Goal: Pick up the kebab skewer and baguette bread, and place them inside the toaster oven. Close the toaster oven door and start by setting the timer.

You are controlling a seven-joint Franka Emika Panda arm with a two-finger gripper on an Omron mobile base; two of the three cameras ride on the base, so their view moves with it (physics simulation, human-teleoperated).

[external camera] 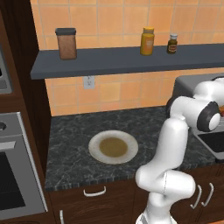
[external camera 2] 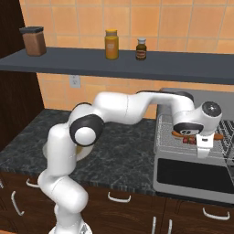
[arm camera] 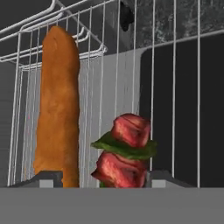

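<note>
The toaster oven (external camera 2: 196, 98) stands at the right end of the counter. Its door (external camera 2: 192, 176) is folded down flat, and a wire rack (arm camera: 175, 65) is drawn out over the dark glass. On the rack lies the orange-brown baguette bread (arm camera: 57, 105), lengthwise. Beside it is the kebab skewer (arm camera: 124, 153), with red chunks and a green leaf. My gripper (arm camera: 105, 179) points down at the rack with the skewer between its fingertips (arm camera: 168, 178). The fingers stand wider than the skewer, so the gripper is open. From the right base, the gripper (external camera 2: 201, 148) hovers just over the skewer (external camera 2: 186, 140).
A round plate (external camera: 113, 147) sits on the dark stone counter left of the arm. A shelf (external camera: 122, 61) above carries a brown jar (external camera: 66, 43), a yellow jar (external camera: 147, 41) and a small bottle (external camera: 172, 43). A built-in oven (external camera: 13, 175) is at far left.
</note>
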